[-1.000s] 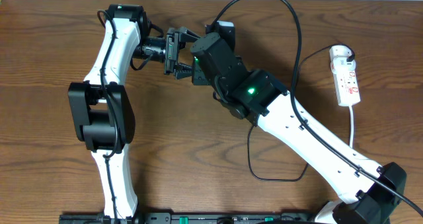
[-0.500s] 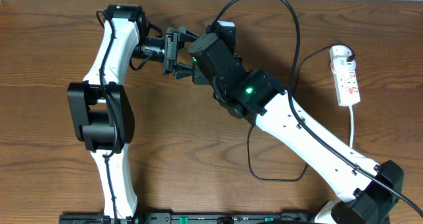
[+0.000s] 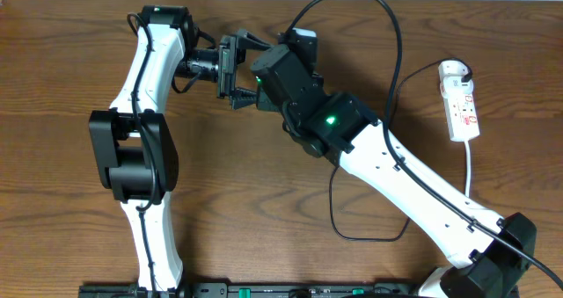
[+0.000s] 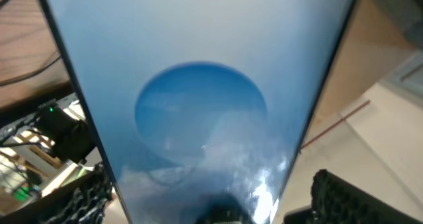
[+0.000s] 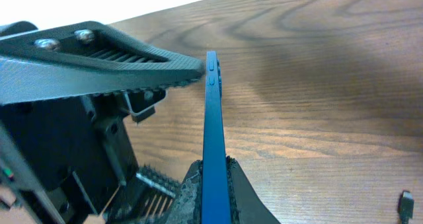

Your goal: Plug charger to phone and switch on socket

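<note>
Wood table (image 3: pixel 264 184) | right-wrist only: right hand (image 5: pixel 213 179) pinches phone (image 5: pixel 211 118) | left hand (image 4: pixel 211 197) spread

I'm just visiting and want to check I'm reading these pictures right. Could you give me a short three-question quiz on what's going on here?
1. True or false: the phone lies flat on the table.
2. Seen from overhead, where does the socket sit? A) near the table's right edge B) under the left arm C) between the two arms' bases
3. Fill in: in the left wrist view, the phone's screen is light ____.

Key: 1 false, the right gripper holds it up off the table, clamped between its pads; 2 A; 3 blue.
</note>
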